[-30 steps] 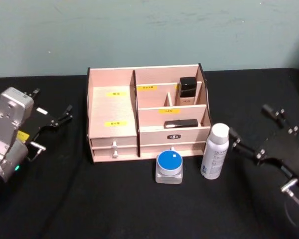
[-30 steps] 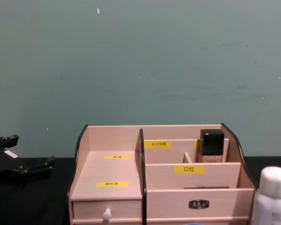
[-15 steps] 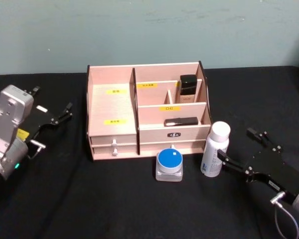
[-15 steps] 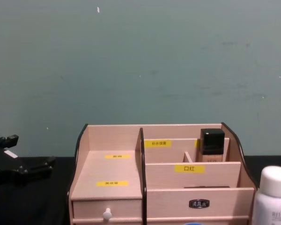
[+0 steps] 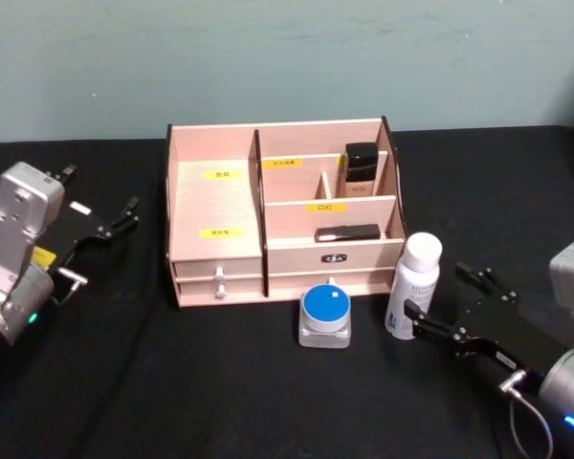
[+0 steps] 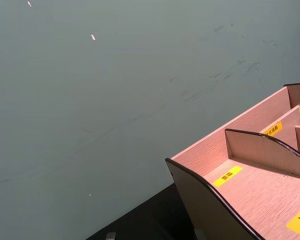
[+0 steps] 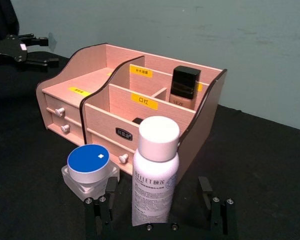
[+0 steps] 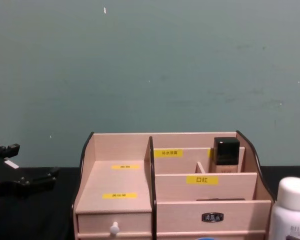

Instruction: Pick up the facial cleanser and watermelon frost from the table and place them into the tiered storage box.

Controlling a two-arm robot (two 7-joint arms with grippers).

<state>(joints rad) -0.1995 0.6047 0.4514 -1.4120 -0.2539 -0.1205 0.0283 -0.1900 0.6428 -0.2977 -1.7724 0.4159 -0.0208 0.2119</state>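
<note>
1. Cleanser bottle (image 5: 413, 287) (image 7: 155, 175) (image 8: 290, 207), white with a white cap, stands upright on the black table (image 5: 220, 382), right of centre in the head view. It is just off the front right corner of the tiered storage box (image 5: 297, 258) (image 7: 102, 122) (image 8: 230, 217) (image 6: 250, 190).
2. We see the right gripper (image 5: 435, 290) (image 7: 156, 200) low at the cleanser bottle. Its fingers (image 7: 102, 200) are spread apart, one on each side of the bottle's lower part, and the wrist view shows a gap on both sides.
3. The watermelon frost jar (image 5: 325, 316) (image 7: 88, 167), clear with a blue lid, sits on the table just in front of the box. It is left of the bottle and apart from it.
4. The box stands at the centre of the head view, with yellow labels on its tiers and white-knobbed drawers (image 5: 220, 278) at its lower left.
5. In the box we find a black-capped bottle (image 5: 361, 164) (image 7: 184, 85) (image 8: 226, 152) upright in the rear right compartment. A flat black item (image 5: 348, 233) lies in the tier in front of it.
6. The left gripper (image 5: 129, 216) (image 7: 53, 51) hangs at the left edge of the head view, well apart from the box, with its fingers parted and empty.
</note>
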